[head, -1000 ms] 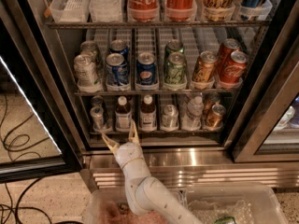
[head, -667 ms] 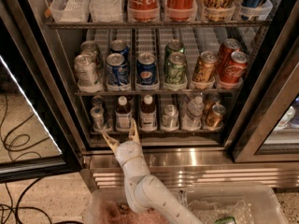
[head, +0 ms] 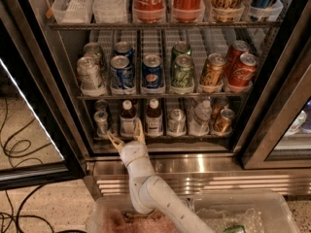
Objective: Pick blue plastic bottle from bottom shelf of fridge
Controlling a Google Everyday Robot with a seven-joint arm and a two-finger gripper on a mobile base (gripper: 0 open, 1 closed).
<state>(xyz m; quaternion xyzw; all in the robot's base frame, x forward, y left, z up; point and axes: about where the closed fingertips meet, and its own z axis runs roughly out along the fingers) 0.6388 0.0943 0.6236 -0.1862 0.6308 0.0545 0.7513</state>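
Observation:
The fridge (head: 272,96) stands open in front of me, its wire shelves full of drinks. On the bottom shelf (head: 167,139) the blue plastic bottle (head: 128,119), with white cap, dark contents and pale label, stands second lane from the left. A similar brown bottle (head: 153,118) stands just right of it. My gripper (head: 126,132) is open at the shelf's front edge, directly before the blue plastic bottle. Its fingers spread to either side of the bottle's base and nothing is held. The white arm (head: 146,188) rises from below.
The bottom shelf also carries a small silver can (head: 101,121), another can (head: 176,121), a clear water bottle (head: 201,116) and a gold can (head: 223,120). Pepsi and Coca-Cola cans (head: 152,73) fill the shelf above. A clear bin (head: 252,212) sits at my base, with cables (head: 14,147) left.
The gripper has crept slightly toward the bottom shelf, still open. The bottles and cans have not moved.

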